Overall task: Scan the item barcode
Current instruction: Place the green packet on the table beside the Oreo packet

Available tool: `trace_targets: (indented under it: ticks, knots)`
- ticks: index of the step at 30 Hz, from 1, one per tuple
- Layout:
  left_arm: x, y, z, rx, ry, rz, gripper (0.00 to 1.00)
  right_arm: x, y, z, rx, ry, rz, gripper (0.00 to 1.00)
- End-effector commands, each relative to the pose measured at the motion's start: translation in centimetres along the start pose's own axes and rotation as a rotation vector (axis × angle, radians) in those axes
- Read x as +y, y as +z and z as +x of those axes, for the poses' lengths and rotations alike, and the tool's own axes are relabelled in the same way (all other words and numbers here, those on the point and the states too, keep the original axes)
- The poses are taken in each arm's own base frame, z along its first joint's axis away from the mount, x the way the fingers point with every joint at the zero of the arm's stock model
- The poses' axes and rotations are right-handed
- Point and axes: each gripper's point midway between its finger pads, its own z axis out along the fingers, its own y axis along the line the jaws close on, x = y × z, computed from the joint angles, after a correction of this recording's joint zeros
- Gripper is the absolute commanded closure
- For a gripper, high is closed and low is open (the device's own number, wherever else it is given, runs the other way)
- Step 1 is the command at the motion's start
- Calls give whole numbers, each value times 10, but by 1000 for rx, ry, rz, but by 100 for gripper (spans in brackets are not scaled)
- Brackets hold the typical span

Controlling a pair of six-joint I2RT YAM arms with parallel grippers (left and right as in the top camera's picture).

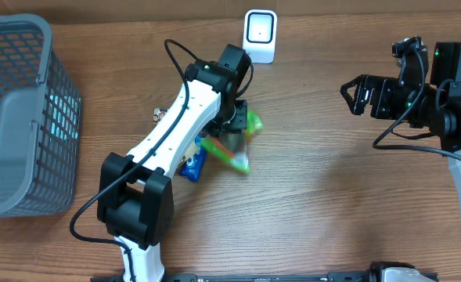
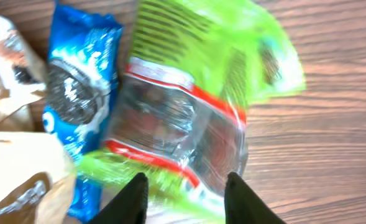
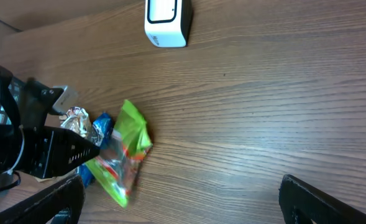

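Left gripper [image 2: 186, 198] hangs low over the bag [image 3: 122, 155], its 2 fingers [image 2: 133, 200] parted, with the bag's near end under and between them. They do not look clamped on the film, though the wrist view is blurred. Right gripper [image 1: 357, 94] is spread wide and holds nothing, off to the right and well apart from the pile.

The bag, just let go, is falling to the table [image 1: 332, 204], beside the left arm. Its long axis runs roughly from the far edge of the table to the near edge, a little slanted. The plain green end points toward the scanner [image 1: 260, 35], and the clear window with 2 red bands is at the end nearer the robot.

A blue cookie pack [image 2: 77, 106] lies just beside the bag on its left, roughly parallel (their edges overlap in view). A foil wrapper [image 2: 5, 56] sits beyond that. A grey basket [image 1: 11, 117] stands at the far left.
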Motion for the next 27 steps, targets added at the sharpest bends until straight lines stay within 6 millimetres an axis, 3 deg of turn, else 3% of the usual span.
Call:
trace_targets:
  ticks: [1, 5, 9, 12, 13, 16, 18, 21, 27]
  knots:
    - [8, -7, -5, -14, 12, -33, 61, 5, -5, -7, -24, -11, -12, 0]
    - [6, -36, -21, -66, 66, -14, 59, 5, -6, -8, -27, -12, -12, 0]
    - [33, -127, -65, -249, 20, 28, 58, 5, -6, -8, -26, -12, -12, 0]
    - [80, -190, -84, -394, -65, 6, 54, 5, -5, -8, -26, -12, -12, 0]
    - [117, -219, -89, -471, -142, -44, 51, 5, -6, -7, -25, -12, -12, 0]
    - [187, -257, -87, -568, -298, -124, 46, 5, -5, -7, -24, -12, -12, 0]
    - [230, -268, -82, -593, -394, -160, 40, 5, -6, -7, -25, -12, -12, 0]
    - [299, -268, -65, -575, -551, -220, 30, 5, -5, -7, -24, -12, -12, 0]
    - [385, -247, -39, -512, -750, -240, 12, 5, -5, -6, -21, -10, -12, 0]
